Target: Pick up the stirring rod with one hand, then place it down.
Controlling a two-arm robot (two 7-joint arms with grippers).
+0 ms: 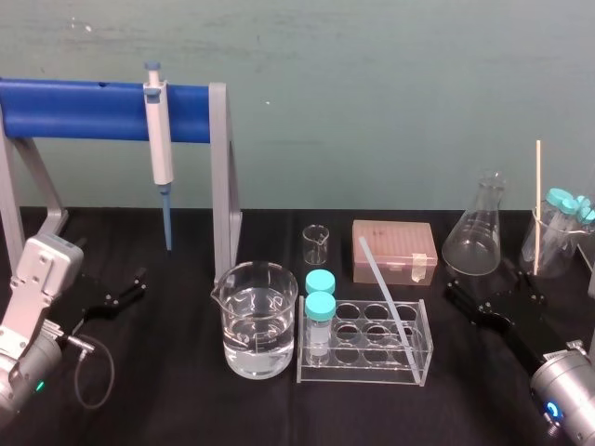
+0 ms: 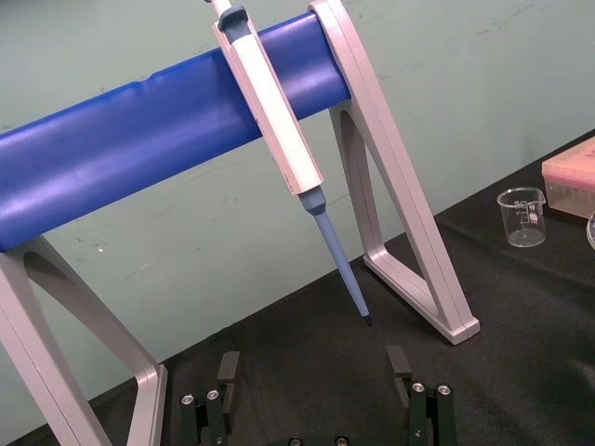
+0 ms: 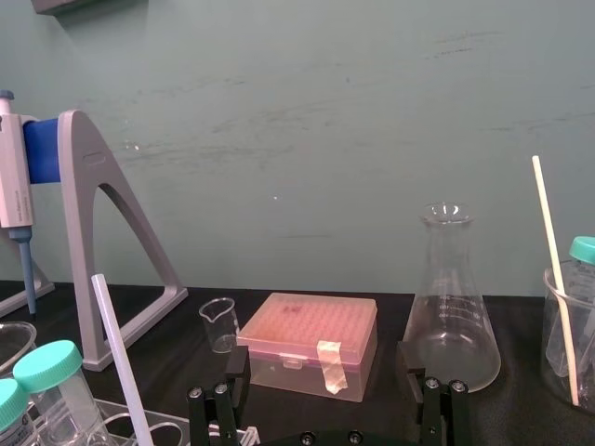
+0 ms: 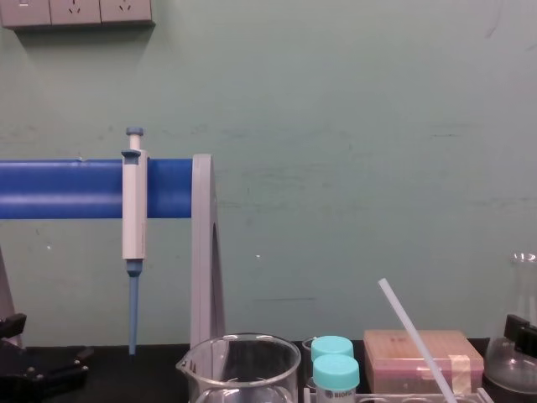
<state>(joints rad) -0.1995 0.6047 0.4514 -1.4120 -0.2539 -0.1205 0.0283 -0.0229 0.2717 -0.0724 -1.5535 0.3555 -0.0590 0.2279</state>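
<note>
Presently left gripper (image 1: 139, 283), right gripper (image 1: 483, 286) released, flanking the rack (image 1: 364, 375).
We risk tipping it by dragging the rod (image 1: 380, 286).

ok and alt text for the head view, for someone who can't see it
A whitish stirring rod leans in a clear tube rack at table centre, beside a beaker of water. The open left gripper and right gripper sit at either side, holding nothing.
</note>
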